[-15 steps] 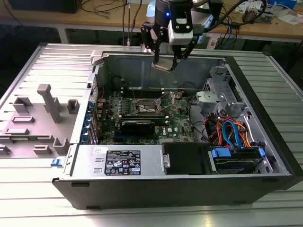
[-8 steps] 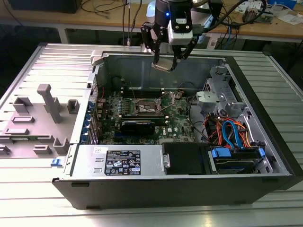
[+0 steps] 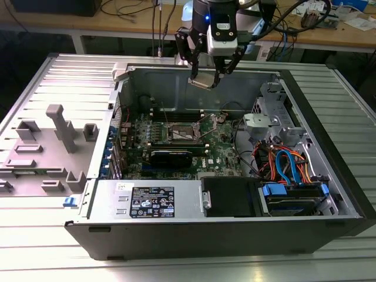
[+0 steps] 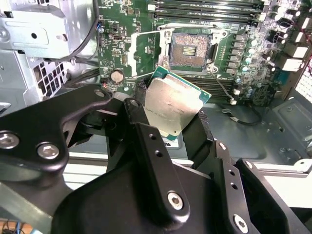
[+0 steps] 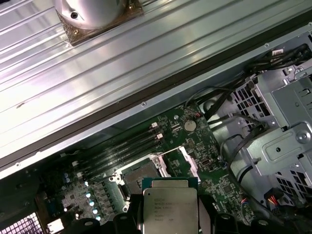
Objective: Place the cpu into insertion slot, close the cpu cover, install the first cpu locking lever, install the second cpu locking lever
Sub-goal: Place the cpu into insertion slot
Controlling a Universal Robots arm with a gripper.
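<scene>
My gripper [image 3: 203, 79] hangs over the open computer case, shut on the cpu [image 3: 201, 82], a small square chip with a silvery top. In the second wrist view the cpu [image 4: 173, 107] sits tilted between the two black fingers [image 4: 139, 117], above and short of the insertion slot [image 4: 189, 48]. In the exterior view, that slot [image 3: 183, 134] is a dark square socket on the green motherboard [image 3: 223, 154], well below the chip. The cpu cover [image 4: 146, 53] stands swung open beside the socket. In the first wrist view the cpu [image 5: 169, 209] hovers close to the slot [image 5: 139, 176] and cover [image 5: 179, 162].
Long black memory slots [image 4: 204, 12] run beside the socket, and a black card [image 3: 170, 156] lies across the board. A drive bay with blue and orange cables [image 3: 285, 164] fills the exterior view's right. Grey fixtures [image 3: 61, 132] stand on the ribbed table on the left. The case wall [image 3: 176, 85] rises behind the gripper.
</scene>
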